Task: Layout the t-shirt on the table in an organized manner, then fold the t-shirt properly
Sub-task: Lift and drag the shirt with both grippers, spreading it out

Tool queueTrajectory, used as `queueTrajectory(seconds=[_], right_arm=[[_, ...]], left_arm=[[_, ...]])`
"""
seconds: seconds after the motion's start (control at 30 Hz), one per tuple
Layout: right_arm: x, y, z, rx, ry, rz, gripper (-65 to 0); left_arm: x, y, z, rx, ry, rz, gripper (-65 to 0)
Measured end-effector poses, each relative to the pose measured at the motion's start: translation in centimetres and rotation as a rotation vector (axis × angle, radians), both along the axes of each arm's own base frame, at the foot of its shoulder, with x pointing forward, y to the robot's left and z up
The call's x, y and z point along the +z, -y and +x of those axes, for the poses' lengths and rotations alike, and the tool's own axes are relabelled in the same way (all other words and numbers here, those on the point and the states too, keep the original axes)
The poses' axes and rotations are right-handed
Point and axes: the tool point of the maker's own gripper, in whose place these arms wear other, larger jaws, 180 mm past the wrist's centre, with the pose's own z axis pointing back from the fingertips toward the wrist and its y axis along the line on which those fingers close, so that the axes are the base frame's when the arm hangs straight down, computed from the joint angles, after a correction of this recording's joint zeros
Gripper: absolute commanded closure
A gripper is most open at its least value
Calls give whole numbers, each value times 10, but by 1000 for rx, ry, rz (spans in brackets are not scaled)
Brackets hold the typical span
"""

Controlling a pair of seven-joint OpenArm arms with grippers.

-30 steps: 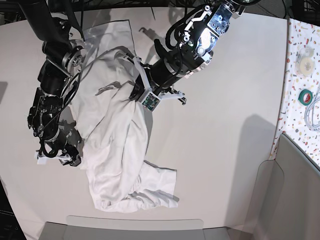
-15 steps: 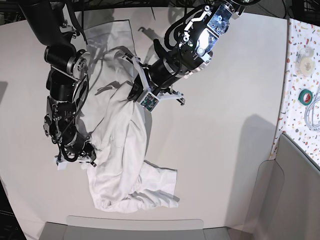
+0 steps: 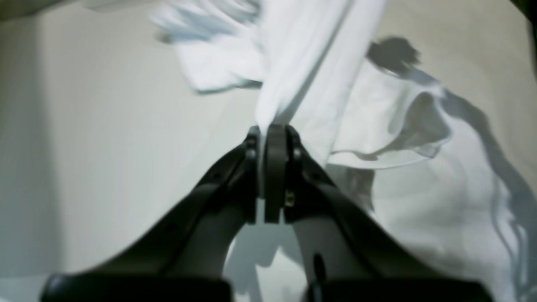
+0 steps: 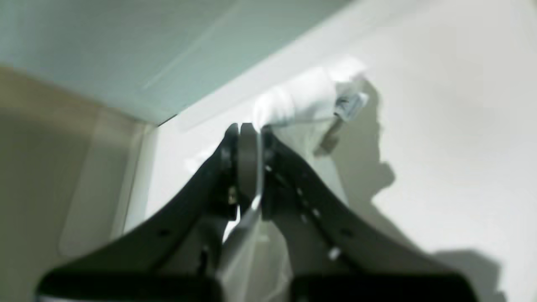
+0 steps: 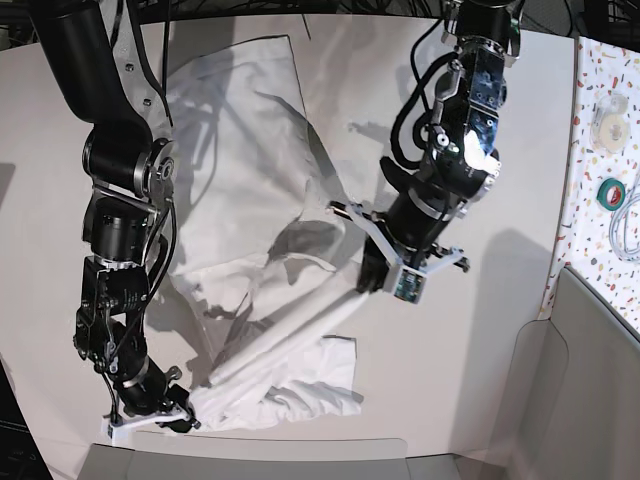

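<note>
The large plain white, soft, wrinkled cloth t-shirt [image 5: 240, 190] lies spread over the left and centre of the base view on the big smooth matte off-white table [image 5: 520, 180], its broadest part reaching toward the upper left of the frame, with a bunched, crumpled heap near the lower centre. A taut band of cloth runs diagonally from the lower left up toward the centre right, stretched between the two arms. The left gripper [image 5: 372, 276], at centre right of the base view, has its black jaws pressed together on a fold of the shirt; in the left wrist view [image 3: 268, 138] the cloth rises straight out from between the closed jaw tips toward the top of the frame, lifted off the table, while more of the shirt lies rumpled at the right. The right gripper [image 5: 185, 420], at the lower left of the base view near the table's front edge, is likewise clamped narrow on the fabric; in the right wrist view [image 4: 247, 134] a rolled white bit of cloth with a greyish hem sticks out just past the tips. A speckled terrazzo-patterned strip [image 5: 600, 60] with tape rolls [image 5: 610, 192] runs along the right edge.
</note>
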Motion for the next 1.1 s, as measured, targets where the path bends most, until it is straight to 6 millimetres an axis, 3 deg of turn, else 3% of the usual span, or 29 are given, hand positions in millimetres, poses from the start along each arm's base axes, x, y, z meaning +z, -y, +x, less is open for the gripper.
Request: queueTrajectory(seconds=[0.27, 0.53, 0.63, 0.7, 0.8, 0.93, 1.03, 1.1], right_arm=[[63, -6, -1, 16, 156, -56, 0], [114, 12, -25, -24, 246, -112, 0], [113, 30, -38, -33, 243, -166, 0], [100, 47, -52, -59, 237, -212, 0], [66, 72, -82, -94, 186, -298, 0], [29, 110, -138, -155, 127, -388, 0], [-6, 148, -188, -247, 48, -384, 0], [-35, 185, -224, -343, -53, -392, 0]], left_arm=[[54, -44, 36, 87, 143, 31, 0], [113, -51, 58, 101, 275, 22, 0], [119, -48, 55, 90, 290, 13, 0], [122, -42, 51, 68, 300, 12, 0], [100, -23, 30, 11, 266, 21, 0], [30, 7, -6, -135, 103, 78, 0], [-4, 29, -35, -191, 10, 37, 0], [-28, 45, -59, -238, -67, 27, 0]])
